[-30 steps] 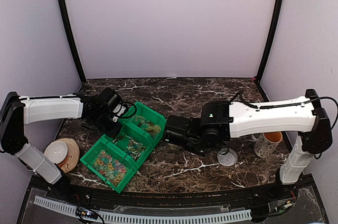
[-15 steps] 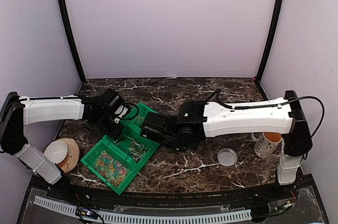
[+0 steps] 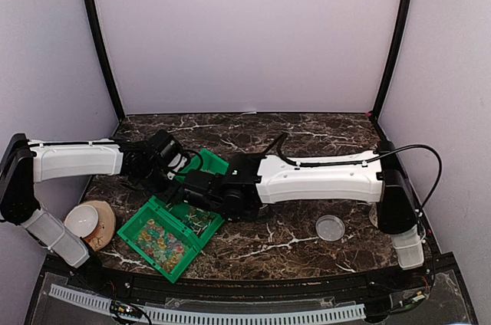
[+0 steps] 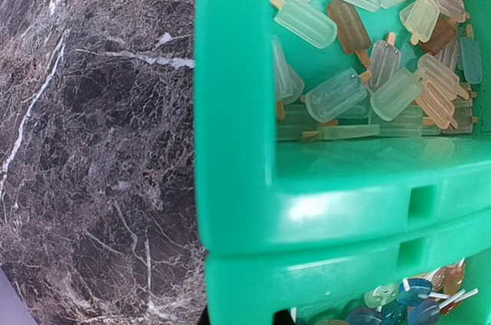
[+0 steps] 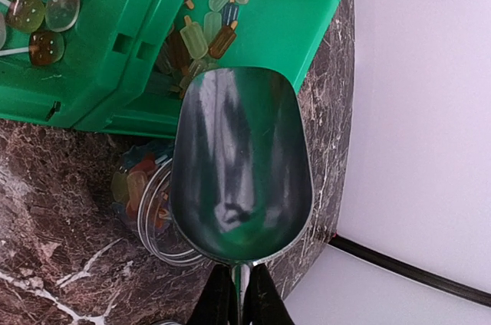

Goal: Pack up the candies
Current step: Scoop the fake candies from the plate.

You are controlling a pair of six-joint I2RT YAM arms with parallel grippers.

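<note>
The candies fill a green three-compartment bin (image 3: 212, 163). Mixed-colour ones (image 3: 159, 238) lie in the near compartment. Popsicle-shaped ones (image 4: 360, 72) and lollipops (image 5: 42, 11) show in the wrist views. My left gripper (image 3: 170, 168) is at the bin's far-left wall; in the left wrist view (image 4: 244, 317) only dark fingertips show under that wall (image 4: 230, 110), apparently shut on it. My right gripper (image 3: 201, 187) is shut on the handle of an empty metal scoop (image 5: 239, 164), held over the bin's edge and over a clear round tub (image 5: 142, 202) that holds a few candies.
The tub's clear lid (image 3: 331, 227) lies on the marble at right. A white bowl on a tan saucer (image 3: 87, 221) sits at the near left. My right arm spans the table from right to centre-left. Purple walls close in the back and sides.
My right arm has swung left from the table's middle, carrying the scoop to the bin. The bin has hardly moved. The left gripper has stayed at the bin's wall.
</note>
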